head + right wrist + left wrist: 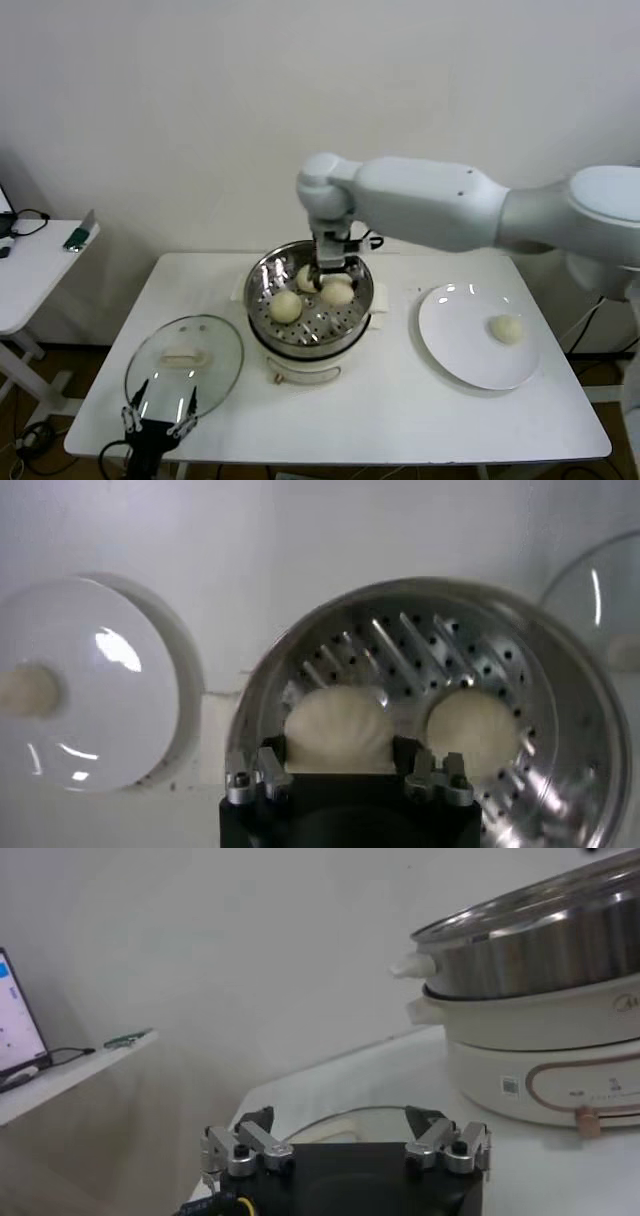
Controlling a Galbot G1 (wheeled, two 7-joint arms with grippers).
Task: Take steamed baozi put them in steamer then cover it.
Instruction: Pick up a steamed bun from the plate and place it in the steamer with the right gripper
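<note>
The right claw (332, 275) hangs inside the steamer (262, 285), jaws around a baozi (338, 730) (likely placing it); another beside. The left claw (158, 418), wide, waits over the lid (215, 340).

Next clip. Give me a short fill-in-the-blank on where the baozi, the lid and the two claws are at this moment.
1. The white plate holds ___ baozi.
2. The right claw is over the ___, a baozi between its fingers.
3. The glass lid lies on the ___, not on the steamer.
4. The left claw waits with its fingers ___ at the lid's near edge.

Missing words: one; steamer; table; open
</note>
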